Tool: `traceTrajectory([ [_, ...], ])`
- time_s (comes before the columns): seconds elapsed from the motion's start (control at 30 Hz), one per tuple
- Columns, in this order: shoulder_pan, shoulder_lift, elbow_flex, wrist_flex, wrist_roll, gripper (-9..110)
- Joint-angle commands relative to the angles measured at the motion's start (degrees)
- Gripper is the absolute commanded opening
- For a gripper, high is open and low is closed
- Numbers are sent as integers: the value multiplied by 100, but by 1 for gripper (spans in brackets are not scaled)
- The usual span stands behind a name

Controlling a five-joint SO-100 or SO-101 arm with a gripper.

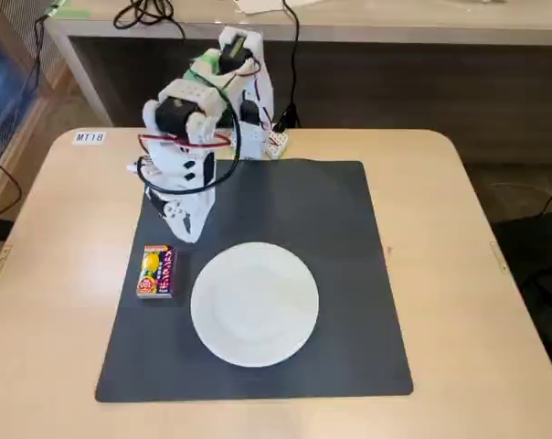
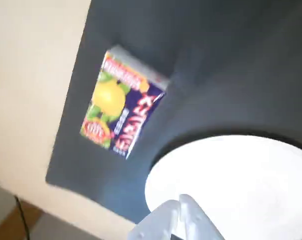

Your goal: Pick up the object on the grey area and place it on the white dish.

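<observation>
Fixed view, left to right: beige tabletop (image 1: 47, 274) with a small white label "MT18" (image 1: 90, 137) near its far left corner; dark grey mat (image 1: 349, 274) laid square across the middle. Small flat box (image 1: 156, 271), red and pink with yellow fruit picture, flat on the mat close to its left edge, long side running toward the camera, untouched. White arm (image 1: 198, 128) based at the mat's far edge, folded forward and down, red and black wires along it; gripper (image 1: 186, 222) hanging just beyond the box's far end, apart from it, holding nothing. Jaw spread cannot be told from this angle. Round white plate (image 1: 254, 304) on the mat, just right of the box with a narrow strip of mat between, bare. Wrist view, somewhat blurred: tabletop (image 2: 31, 75) at left, then mat (image 2: 231, 65), box (image 2: 122, 104) tilted near the mat's edge, plate (image 2: 241, 180) at lower right close to the box without touching it. Pale gripper fingertips (image 2: 186, 220) entering from the bottom edge over the plate rim; two parts visible side by side, close together.
</observation>
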Motion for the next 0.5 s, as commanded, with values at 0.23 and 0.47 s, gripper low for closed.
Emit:
traceTrajectory([
  [0.23, 316, -791, -765, 378, 1222, 0],
  [0.47, 501, -2021, -2496, 712, 949, 0],
])
